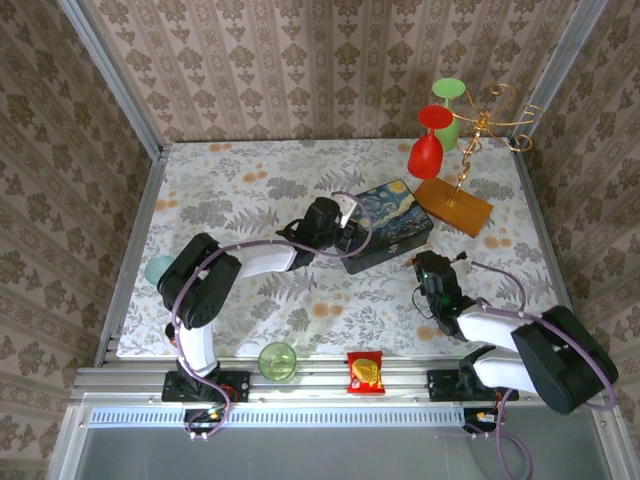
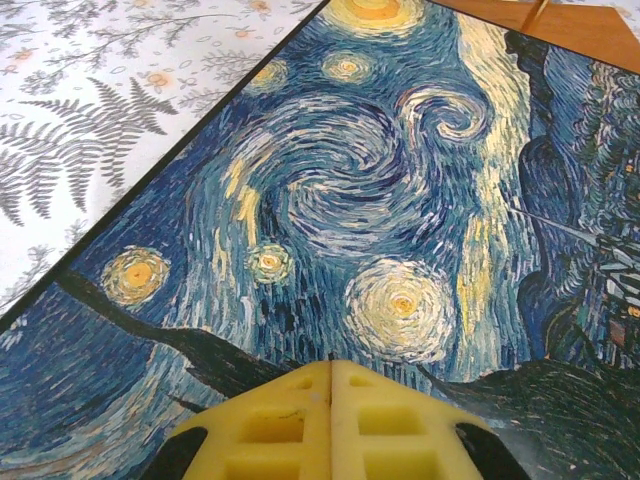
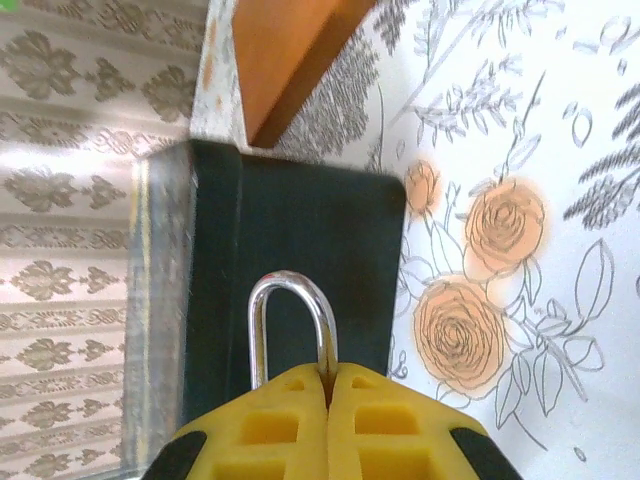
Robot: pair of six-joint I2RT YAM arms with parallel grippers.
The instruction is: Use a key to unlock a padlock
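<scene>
Pinching the padlock, my right gripper has its yellow pads pressed together on one leg of the shackle. The body is hidden behind them, and the silver shackle alone rises past the fingertips. Outward from there, the shackle arch stands in front of the dark side wall of the painted box, near it, though I cannot tell whether they touch. Beyond the box lie the flowered table and the orange wooden base of the glass stand. The padlock's long axis runs along the fingers, with the shackle end pointing away from the wrist toward the box. I judge the keyhole end to face back into the gripper, where I cannot see it. My left gripper also has its pads closed flat against each other, poised over the box lid. No key shows between them, so I cannot say it carries one. From above, the right gripper sits just beside the box's near right corner and the left gripper at its left edge. Likely hazards:

- The keyhole may stay hidden behind the pads, leaving a key no entry.
- The small lock may twist or slip in the grip under insertion force.
- The shackle may knock the box wall if the arm advances.
</scene>
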